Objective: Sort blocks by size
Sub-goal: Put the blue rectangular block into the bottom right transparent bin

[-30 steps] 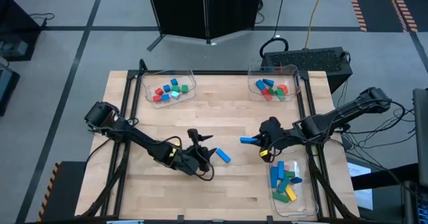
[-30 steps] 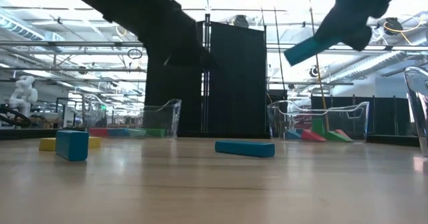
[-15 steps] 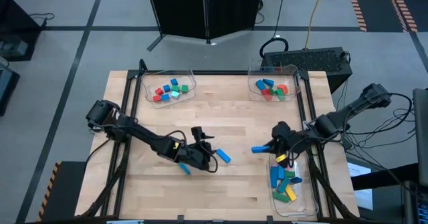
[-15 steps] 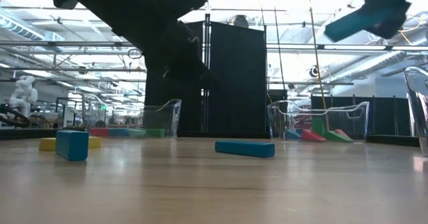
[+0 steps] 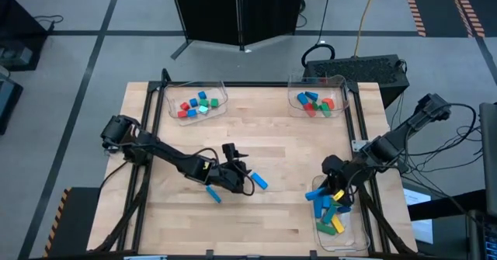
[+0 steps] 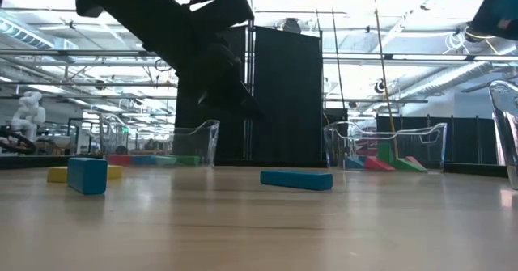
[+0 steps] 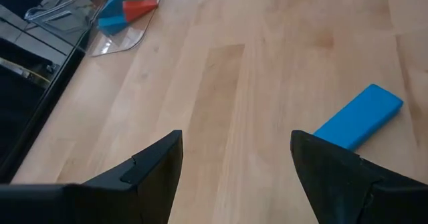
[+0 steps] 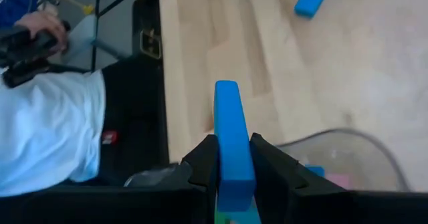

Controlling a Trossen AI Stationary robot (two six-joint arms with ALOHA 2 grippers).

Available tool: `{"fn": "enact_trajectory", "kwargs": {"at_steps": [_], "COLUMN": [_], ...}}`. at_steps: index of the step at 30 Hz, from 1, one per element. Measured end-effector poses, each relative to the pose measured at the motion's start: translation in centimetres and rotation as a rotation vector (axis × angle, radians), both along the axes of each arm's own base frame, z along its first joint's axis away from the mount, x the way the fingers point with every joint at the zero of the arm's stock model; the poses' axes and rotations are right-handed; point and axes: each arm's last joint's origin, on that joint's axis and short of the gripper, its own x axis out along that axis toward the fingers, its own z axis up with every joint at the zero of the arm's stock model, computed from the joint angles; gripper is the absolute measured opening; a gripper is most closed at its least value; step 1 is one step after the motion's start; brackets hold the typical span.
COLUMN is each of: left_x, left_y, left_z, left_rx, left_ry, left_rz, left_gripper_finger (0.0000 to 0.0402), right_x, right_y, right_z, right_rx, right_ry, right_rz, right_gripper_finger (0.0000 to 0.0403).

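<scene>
My right gripper (image 5: 328, 188) is shut on a blue bar (image 5: 316, 194) above the left rim of the near right tray (image 5: 351, 233). It also shows at the top right of the low view (image 6: 500, 12). My left gripper (image 5: 238, 171) is open and empty, just left of a second blue bar (image 5: 259, 181) that lies flat on the table. In the left wrist view that bar (image 7: 358, 117) lies ahead of one finger. A third blue bar (image 5: 213, 195) lies flat on the table under my left arm, and it also shows in the low view (image 6: 87, 175). My right gripper pinches the blue bar's two broad sides (image 8: 231, 150) between its two fingers, near one end. The bar runs on ahead of the fingertips, along the fingers, toward the table's left. It is lifted clear of the table and the tray.
A far left tray (image 5: 198, 103) and a far right tray (image 5: 317, 101) hold small and middling blocks, and the near right tray holds several long bars. A yellow block (image 6: 57, 174) lies behind the blue bar under my left arm. A person's white sleeve (image 8: 47, 137) shows beyond the table's edge.
My right gripper has carried the blue bar toward the table's near right, from over bare wood to over the near right tray's rim. My left gripper has shifted slightly toward the blue bar on the table, still open.
</scene>
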Motion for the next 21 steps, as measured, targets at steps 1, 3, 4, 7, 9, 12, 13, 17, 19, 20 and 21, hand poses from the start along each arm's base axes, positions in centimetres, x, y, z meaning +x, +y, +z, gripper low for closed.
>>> {"fn": "enact_trajectory", "kwargs": {"at_steps": [1, 3, 4, 7, 9, 12, 13, 17, 19, 20, 21], "left_x": [0.0, 0.0, 0.0, 0.0, 0.0, 0.0, 0.0, 0.0, 0.0, 0.0, 0.0], "left_y": [0.0, 0.0, 0.0, 0.0, 0.0, 0.0, 0.0, 0.0, 0.0, 0.0, 0.0], "left_z": [0.0, 0.0, 0.0, 0.0, 0.0, 0.0, 0.0, 0.0, 0.0, 0.0, 0.0], "left_rx": [0.0, 0.002, 0.004, 0.006, 0.006, 0.006, 0.006, 0.007, 0.007, 0.008, 0.008], "left_ry": [0.0, 0.0, 0.001, 0.002, 0.002, 0.001, 0.001, 0.002, 0.003, 0.005, 0.005], "left_rz": [0.001, 0.002, 0.0, -0.002, -0.002, -0.002, -0.002, -0.002, -0.002, -0.002, -0.002], "left_gripper_finger": [0.0276, 0.0276, 0.0276, 0.0276, 0.0276, 0.0276, 0.0276, 0.0276, 0.0276, 0.0276, 0.0276], "right_x": [-0.1, -0.3, -0.4, -0.8, -1.1, -1.5, -1.6, -1.9, -2.0, -2.1, -2.2], "right_y": [0.1, 0.3, 0.4, 0.5, 0.5, 0.8, 0.9, 1.2, 1.4, 1.5, 1.6], "right_z": [0.0, 0.0, -0.1, -0.3, -0.6, -0.8, -0.8, -0.7, -0.7, -0.7, -0.7], "right_rx": [0.012, 0.03, 0.04, 0.051, 0.06, 0.08, 0.088, 0.111, 0.119, 0.123, 0.124], "right_ry": [0.009, 0.028, 0.045, 0.101, 0.154, 0.203, 0.212, 0.232, 0.243, 0.247, 0.25], "right_rz": [0.009, 0.022, 0.027, 0.013, 0.011, 0.033, 0.048, 0.099, 0.122, 0.132, 0.14], "right_gripper_finger": [0.0061, 0.0061, 0.0061, 0.0061, 0.0061, 0.0061, 0.0061, 0.0061, 0.0061, 0.0061, 0.0061]}}
